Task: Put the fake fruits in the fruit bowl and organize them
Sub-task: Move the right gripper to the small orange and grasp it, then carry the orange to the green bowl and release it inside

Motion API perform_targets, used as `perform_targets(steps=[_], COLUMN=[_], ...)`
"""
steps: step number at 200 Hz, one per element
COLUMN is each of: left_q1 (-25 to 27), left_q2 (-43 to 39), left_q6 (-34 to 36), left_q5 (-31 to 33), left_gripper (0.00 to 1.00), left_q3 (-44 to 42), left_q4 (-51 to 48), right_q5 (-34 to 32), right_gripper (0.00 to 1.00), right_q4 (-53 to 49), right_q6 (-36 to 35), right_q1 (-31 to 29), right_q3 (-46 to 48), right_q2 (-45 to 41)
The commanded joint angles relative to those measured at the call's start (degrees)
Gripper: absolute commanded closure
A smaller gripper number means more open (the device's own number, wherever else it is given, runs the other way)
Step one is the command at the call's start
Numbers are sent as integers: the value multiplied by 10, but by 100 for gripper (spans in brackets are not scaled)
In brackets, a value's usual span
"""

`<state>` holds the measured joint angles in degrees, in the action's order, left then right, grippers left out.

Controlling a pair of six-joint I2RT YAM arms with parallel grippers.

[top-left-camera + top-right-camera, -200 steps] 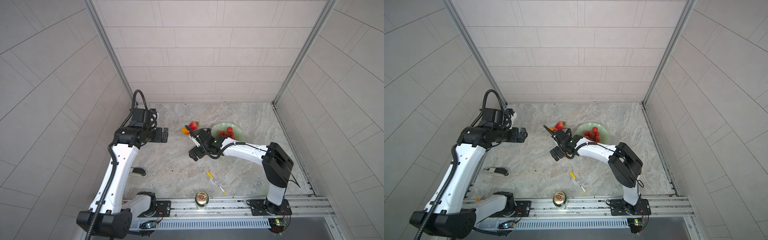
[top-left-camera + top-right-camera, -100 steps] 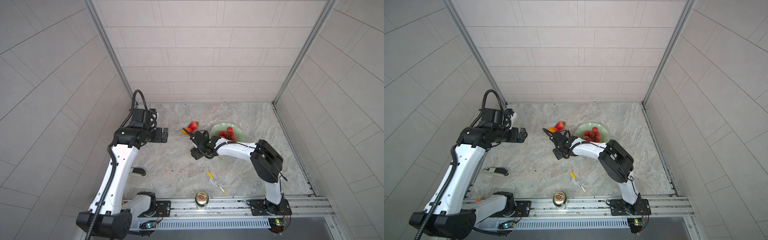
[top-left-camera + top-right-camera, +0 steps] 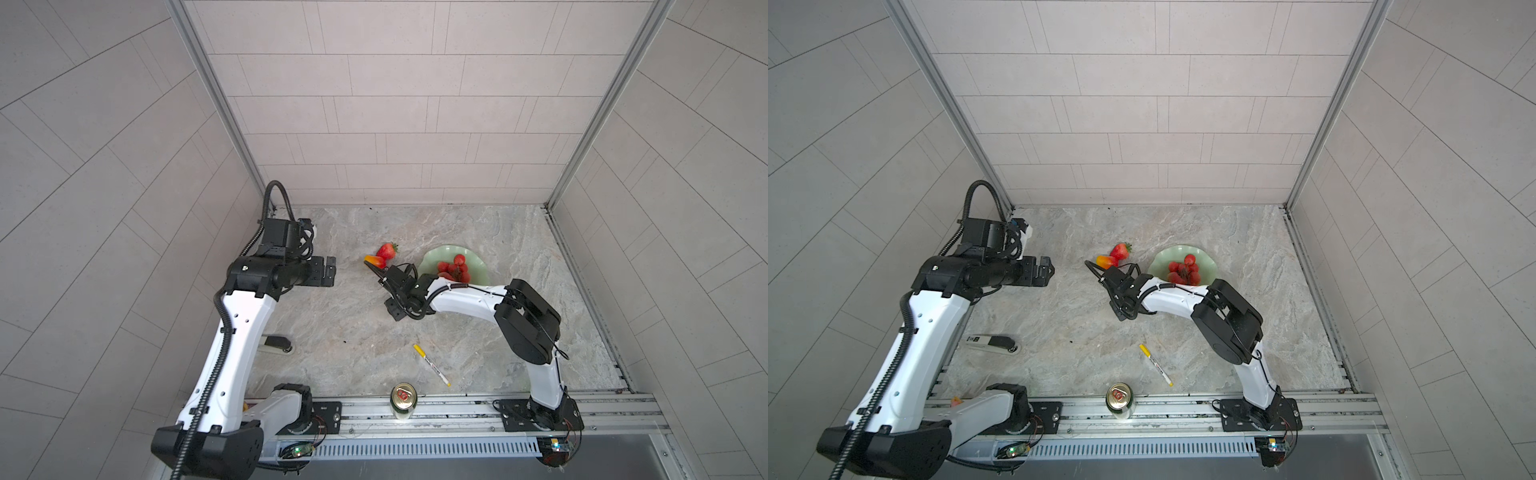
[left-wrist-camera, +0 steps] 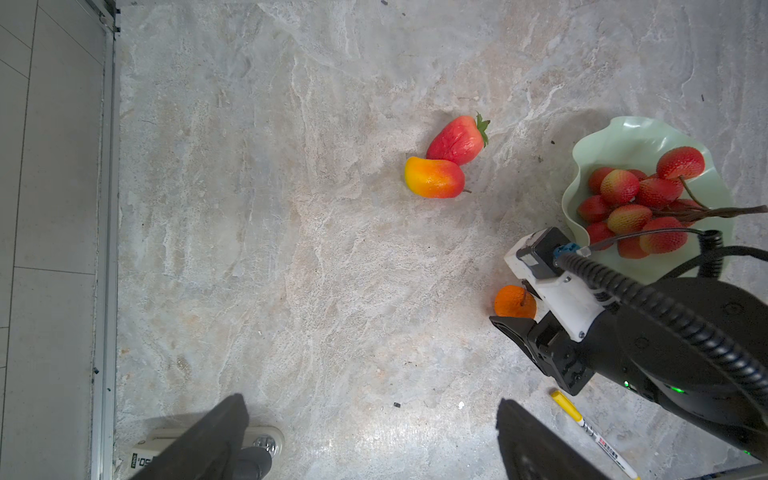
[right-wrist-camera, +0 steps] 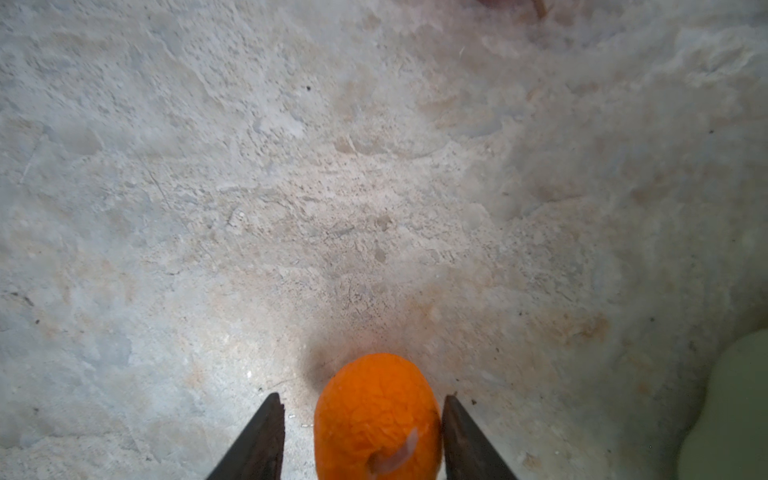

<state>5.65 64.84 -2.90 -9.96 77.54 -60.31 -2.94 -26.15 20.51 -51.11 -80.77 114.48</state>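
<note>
Right tool (image 5: 362,399): low over the tabletop (image 3: 353,328), fingers part way open, one on each side of the small orange (image 4: 513,301). One finger touches the orange. The other finger has a thin gap next to it.
Left tool (image 4: 370,401): up in the air on the left side, fingers wide apart, with nothing between them.
Small orange: sits on the tabletop just beside the wavy rim of the fruit bowl (image 4: 631,137), outside the bowl.
Fruit bowl: pale green, on the back right part of the tabletop. The right arm crosses in front of its near edge. The tabletop behind it is bare.
Red berries (image 4: 636,203): in a bunch inside the bowl, with a brown stalk sticking out to one side.
Strawberry (image 4: 457,139): on the bare tabletop, touching the yellow-red fruit (image 4: 434,177). Both lie apart from the bowl, with bare tabletop around the pair.
Open room: a big bare patch in the middle of the tabletop, between the two arms.
Front edge: a drink can (image 3: 403,400) stands here. A marker pen (image 3: 431,364) lies a little way in from the edge, well apart from the fruits.
Left edge: a small white and black thing (image 3: 992,344) lies near the left arm.
</note>
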Motion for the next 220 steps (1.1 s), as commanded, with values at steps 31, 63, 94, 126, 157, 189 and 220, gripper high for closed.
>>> perform_targets(steps=[31,63,94,126,157,189,220], left_q1=[2,2,2,2,2,2,2], left_q2=[-13,-12,-12,-13,-12,-13,-2], left_q6=[8,8,8,8,8,8,8], left_q5=[5,3,-2,-2,-3,-2,-11], left_gripper=[0,0,0,0,0,0,0], left_q3=[-9,-9,-7,-9,-10,-9,-2], left_q4=[-5,-4,-4,-2,-2,-2,-2], right_q5=[-18,-22,-28,-48,-61,-86,-94], right_gripper=[58,63,63,63,63,64,64], right_q4=[-23,-35,-57,-85,-112,-120,-87], right_q6=[-5,-15,-28,-39,-49,-53,-65], right_q1=[-4,-4,-3,7,39,116,206], right_q3=[-10,-14,-19,-22,1,62,126], right_q2=[0,-22,-64,-131,-210,-325,-397])
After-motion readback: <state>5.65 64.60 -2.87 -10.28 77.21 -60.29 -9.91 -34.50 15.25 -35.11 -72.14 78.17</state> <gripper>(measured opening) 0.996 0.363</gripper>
